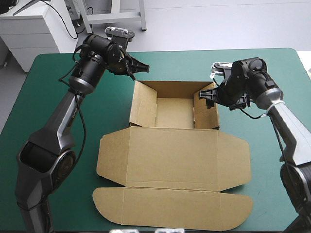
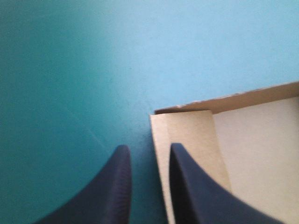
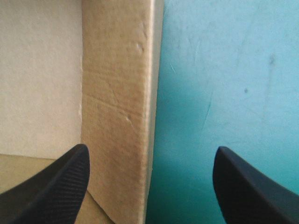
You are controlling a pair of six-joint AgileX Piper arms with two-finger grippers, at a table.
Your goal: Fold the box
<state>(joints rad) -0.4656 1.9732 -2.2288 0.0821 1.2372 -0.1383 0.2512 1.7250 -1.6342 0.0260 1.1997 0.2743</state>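
The brown box [image 1: 170, 155] lies in the middle of the table. Its tray [image 1: 175, 112] at the far end has its walls raised, and the lid and front flap lie flat toward the near edge. My left gripper [image 1: 139, 72] hovers at the tray's far left corner. In the left wrist view this gripper [image 2: 148, 148] is open by a narrow gap. The left wall [image 2: 187, 135] has one finger over it, and its outer edge runs between the fingers. My right gripper [image 1: 206, 94] stands wide open. In the right wrist view that gripper [image 3: 152, 154] straddles the tray's right wall [image 3: 117, 93].
The teal-green cover [image 1: 53, 97] shows bare to the left, right and beyond the box. The rounded front flap [image 1: 170, 208] reaches close to the table's near edge.
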